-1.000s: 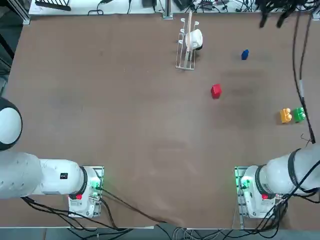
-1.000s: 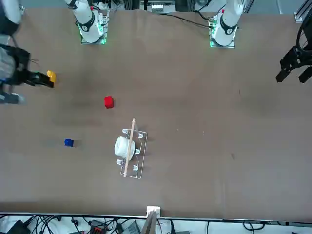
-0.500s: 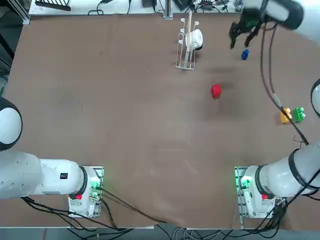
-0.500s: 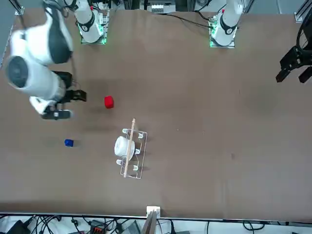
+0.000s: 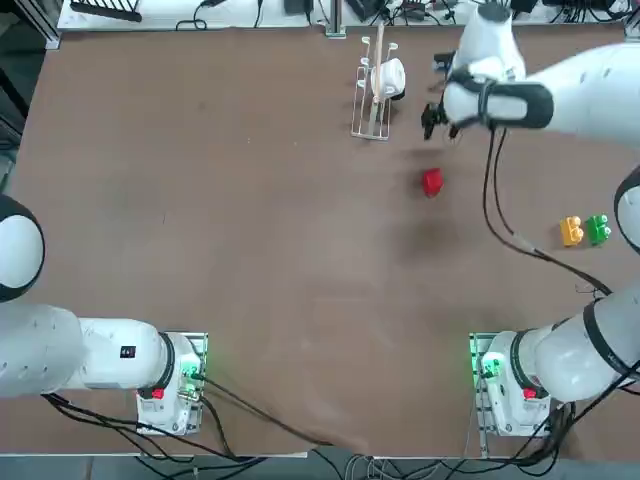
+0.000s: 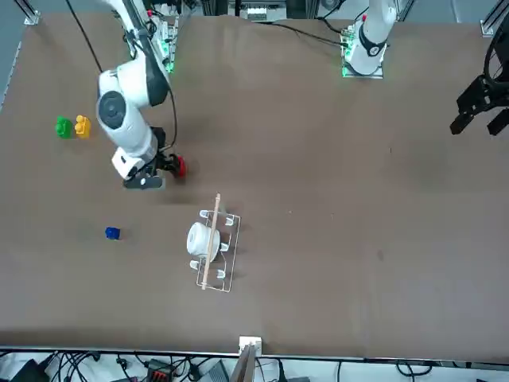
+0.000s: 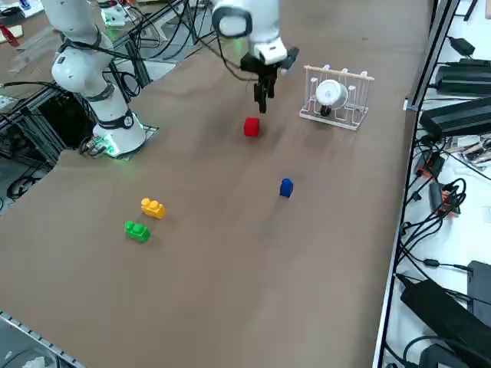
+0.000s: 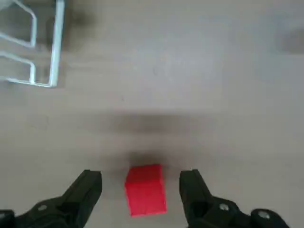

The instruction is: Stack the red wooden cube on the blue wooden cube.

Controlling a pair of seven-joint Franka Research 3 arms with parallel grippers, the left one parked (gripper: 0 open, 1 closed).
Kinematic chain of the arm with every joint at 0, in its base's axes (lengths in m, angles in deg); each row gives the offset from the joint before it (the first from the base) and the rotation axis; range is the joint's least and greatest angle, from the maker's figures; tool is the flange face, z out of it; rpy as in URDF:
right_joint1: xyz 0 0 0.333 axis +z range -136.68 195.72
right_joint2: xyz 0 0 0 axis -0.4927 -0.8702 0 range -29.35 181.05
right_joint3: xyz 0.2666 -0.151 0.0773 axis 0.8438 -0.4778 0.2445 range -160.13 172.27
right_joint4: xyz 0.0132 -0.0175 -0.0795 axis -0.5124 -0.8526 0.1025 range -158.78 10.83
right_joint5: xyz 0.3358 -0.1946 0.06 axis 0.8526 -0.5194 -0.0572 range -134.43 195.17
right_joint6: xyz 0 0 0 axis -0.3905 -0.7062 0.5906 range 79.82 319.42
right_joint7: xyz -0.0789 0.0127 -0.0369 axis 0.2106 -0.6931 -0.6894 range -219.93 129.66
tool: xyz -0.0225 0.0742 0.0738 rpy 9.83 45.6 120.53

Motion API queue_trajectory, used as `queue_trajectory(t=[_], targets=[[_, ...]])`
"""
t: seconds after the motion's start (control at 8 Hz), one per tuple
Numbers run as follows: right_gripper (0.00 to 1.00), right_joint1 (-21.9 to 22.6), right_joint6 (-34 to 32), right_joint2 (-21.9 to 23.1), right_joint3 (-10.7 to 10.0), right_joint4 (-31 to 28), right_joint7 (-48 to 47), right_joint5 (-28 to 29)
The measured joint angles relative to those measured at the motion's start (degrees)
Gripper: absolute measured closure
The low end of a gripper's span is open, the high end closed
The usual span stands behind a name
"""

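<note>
Evidently, the right gripper point(image 8: 141, 176) hangs above the table point(image 7: 222, 291) with its two fingers spread and nothing between the pads. The red wooden cube point(image 8: 146, 191) sits on the tabletop below, in line with the gap in the wrist view, its sides slightly turned to the fingers; being a cube, it offers no long axis. The coming move seems mostly a descent, perhaps with a small shift; the remaining height is hard to judge. In the front view the fingers partly cover this cube.

Farther off, the blue wooden cube point(image 7: 286, 188) lies beyond the red one from the arm bases and toward the robot's right; the arm hides it in the top view. The wire rack point(image 7: 337, 96) is cut off in the wrist view.
</note>
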Motion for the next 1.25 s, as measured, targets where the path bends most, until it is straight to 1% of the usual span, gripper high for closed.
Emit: queue_trajectory(t=[0.12,0.75,1.25], targets=[[0.00,0.2,2.6,0.0,0.0,-2.7,0.0,0.0],[0.00,1.5,4.6,0.7,0.0,-7.6,0.0,0.0],[0.00,4.0,6.7,0.0,0.0,-9.2,-1.8,0.0]])
